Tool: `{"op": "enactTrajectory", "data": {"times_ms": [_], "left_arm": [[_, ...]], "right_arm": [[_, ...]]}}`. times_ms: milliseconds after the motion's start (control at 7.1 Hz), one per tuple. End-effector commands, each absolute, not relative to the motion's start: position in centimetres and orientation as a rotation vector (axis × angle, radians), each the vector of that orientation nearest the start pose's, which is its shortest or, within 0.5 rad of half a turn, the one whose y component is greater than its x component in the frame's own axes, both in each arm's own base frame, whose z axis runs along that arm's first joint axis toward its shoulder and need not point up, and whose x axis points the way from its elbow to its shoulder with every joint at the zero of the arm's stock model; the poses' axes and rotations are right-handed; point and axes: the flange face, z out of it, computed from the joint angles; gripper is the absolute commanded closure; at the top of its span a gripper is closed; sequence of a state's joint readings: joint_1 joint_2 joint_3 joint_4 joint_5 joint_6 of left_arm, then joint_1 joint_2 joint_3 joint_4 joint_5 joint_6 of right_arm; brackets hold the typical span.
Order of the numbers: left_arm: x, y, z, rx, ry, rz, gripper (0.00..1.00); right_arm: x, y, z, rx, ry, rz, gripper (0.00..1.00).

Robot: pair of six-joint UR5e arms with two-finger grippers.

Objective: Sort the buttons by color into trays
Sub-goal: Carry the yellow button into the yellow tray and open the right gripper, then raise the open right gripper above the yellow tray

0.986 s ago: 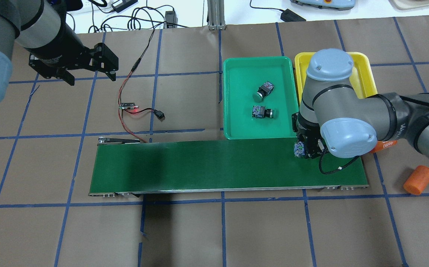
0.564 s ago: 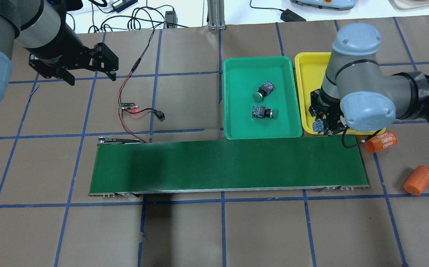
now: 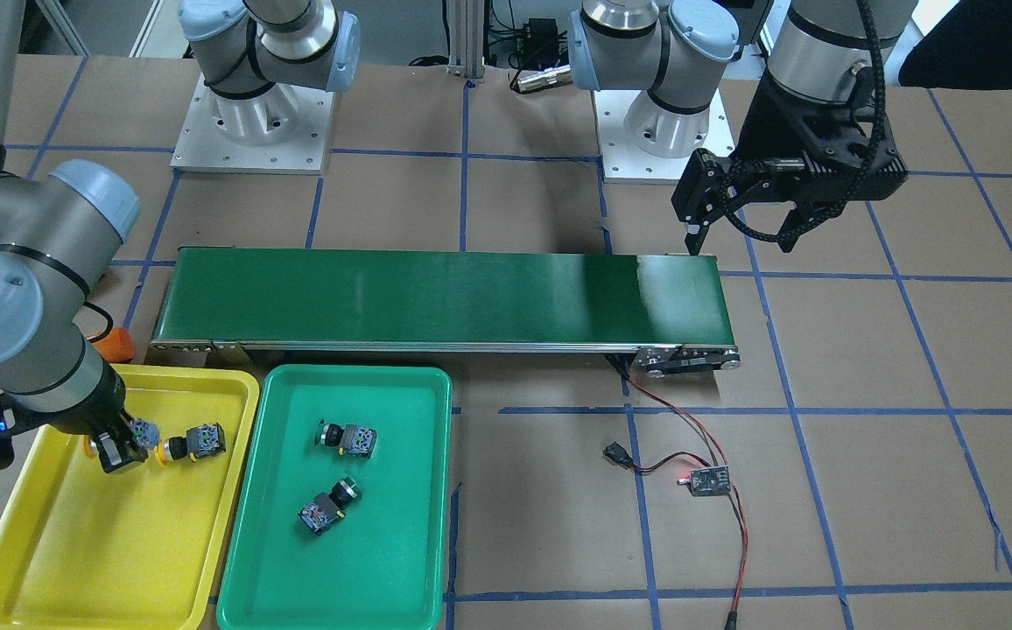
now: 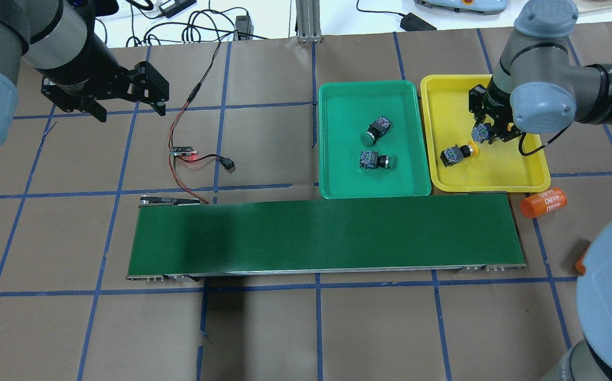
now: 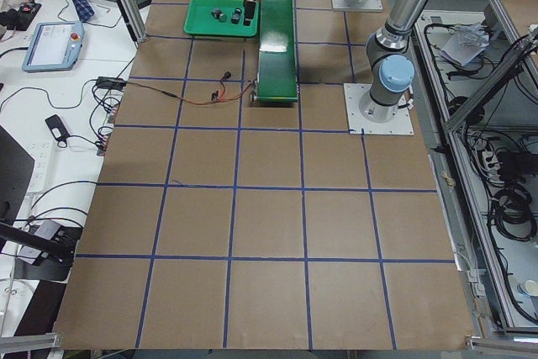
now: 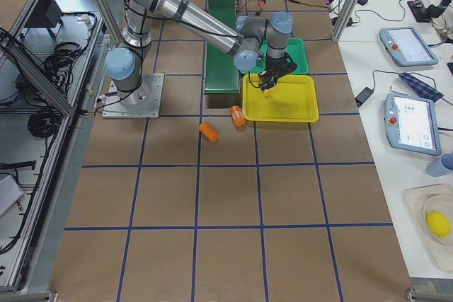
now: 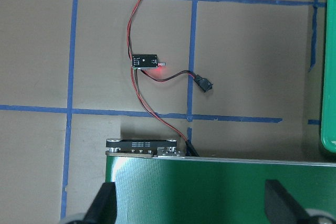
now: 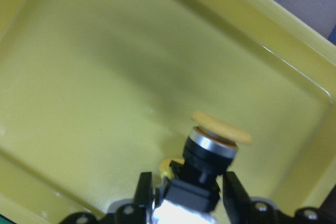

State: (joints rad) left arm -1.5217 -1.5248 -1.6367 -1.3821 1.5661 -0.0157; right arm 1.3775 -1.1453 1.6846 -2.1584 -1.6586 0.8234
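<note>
**Brown-paper table (image 4: 263,328), blue tape grid: right gripper (image 8: 188,182) clamped on a yellow button (image 8: 210,153) over the yellow tray (image 4: 488,177)**

A long dark-green conveyor belt (image 4: 327,235) runs across mid-table. Two shallow rectangular plastic trays with rounded corners sit side by side along the far side of its right half in the overhead view. The green tray (image 4: 348,174) is inboard and the bright yellow tray outboard, with their rims just beside each other.

The right arm reaches in over the yellow tray, roughly mid-tray. Its two black fingers are closed on the black-and-grey body of the yellow button, a small push-button switch. The domed yellow cap points sideways. Whether the cap touches the floor cannot be told.

A second yellow-capped button (image 4: 454,154) lies on its side on the yellow tray's floor, just beside the held one, cap toward the gripper.

In the green tray, two green-capped buttons (image 4: 375,131) (image 4: 374,160) lie on their sides mid-tray, near each other but apart.

The left gripper (image 4: 127,108) has its fingers spread wide with nothing between them. It hovers over bare table beyond the belt's left end, well apart from both trays. Its wrist view looks down on the belt end and a small circuit board (image 7: 145,62) with a lit red LED and red/black wires.

An orange cylinder marked 4680 (image 4: 543,203) lies on the table near the yellow tray's corner and the belt's right end. Another plain orange one (image 6: 209,131) lies further out.
</note>
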Motion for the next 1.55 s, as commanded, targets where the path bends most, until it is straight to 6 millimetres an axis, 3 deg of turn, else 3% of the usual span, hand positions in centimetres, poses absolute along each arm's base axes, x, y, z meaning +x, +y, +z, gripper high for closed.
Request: {"op": "enactTrajectory", "data": {"times_ms": [0, 141, 282, 423, 564, 704, 986, 1127, 1409], "left_arm": [[-11.0, -49.4, 49.8, -0.103, 3.132, -0.265, 0.0], [-11.0, -49.4, 49.7, -0.105, 3.132, -0.263, 0.0], [-11.0, -49.4, 49.8, -0.103, 3.132, -0.265, 0.0], [-11.0, -49.4, 49.8, -0.103, 3.132, -0.265, 0.0], [-11.0, -49.4, 49.8, -0.103, 3.132, -0.265, 0.0], [-11.0, -49.4, 49.8, -0.103, 3.129, -0.265, 0.0], [-11.0, -49.4, 49.8, -0.112, 3.131, -0.265, 0.0], [-11.0, -49.4, 49.8, -0.112, 3.131, -0.265, 0.0], [-11.0, -49.4, 49.8, -0.117, 3.129, -0.265, 0.0]], "right_arm": [[0.4, -63.4, 25.7, 1.553, 2.803, -0.13, 0.0], [0.9, -62.4, 28.7, 1.532, 2.784, -0.161, 0.0], [2.4, -59.5, 33.8, 1.503, 2.765, -0.08, 0.0], [4.5, -56.5, 39.3, 1.434, 2.786, -0.128, 0.0], [7.9, -53.4, 42.2, 1.246, 2.887, -0.099, 0.0], [10.6, -49.9, 44.0, 1.092, 2.969, 0.013, 0.0], [14.0, -46.6, 46.2, 0.423, 3.128, 0.043, 0.0], [14.5, -45.7, 46.3, 0.341, 3.143, 0.103, 0.0], [13.6, -45.9, 46.0, 0.17, 3.152, 0.115, 0.0]]}}
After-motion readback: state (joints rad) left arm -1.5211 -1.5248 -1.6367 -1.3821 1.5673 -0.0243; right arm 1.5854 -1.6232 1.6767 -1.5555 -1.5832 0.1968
